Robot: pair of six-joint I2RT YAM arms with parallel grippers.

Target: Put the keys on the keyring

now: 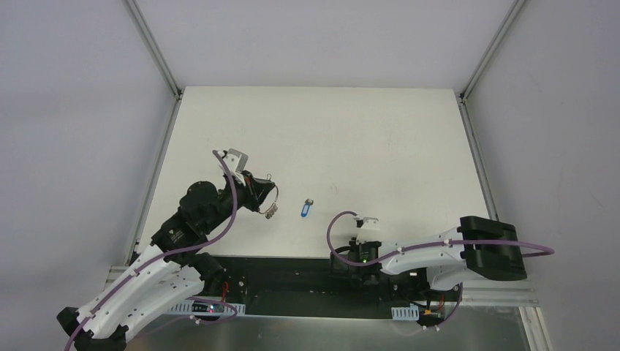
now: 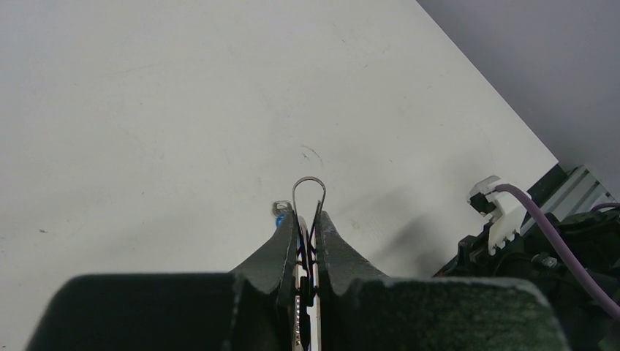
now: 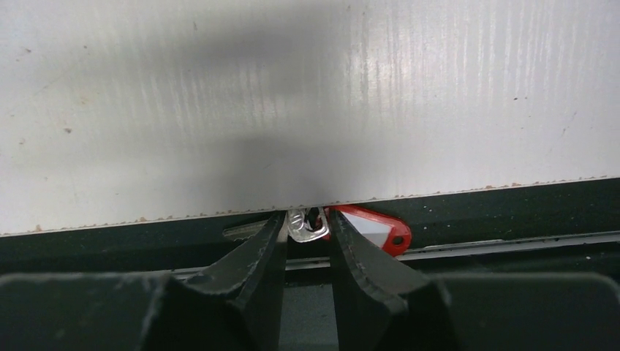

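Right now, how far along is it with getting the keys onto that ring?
Neither key is threaded yet. In hand: the left claw grips the keyring, and the right claw is closing on the red key at the near edge of the table. Left: the blue key lies loose on the table; both must go onto the ring.
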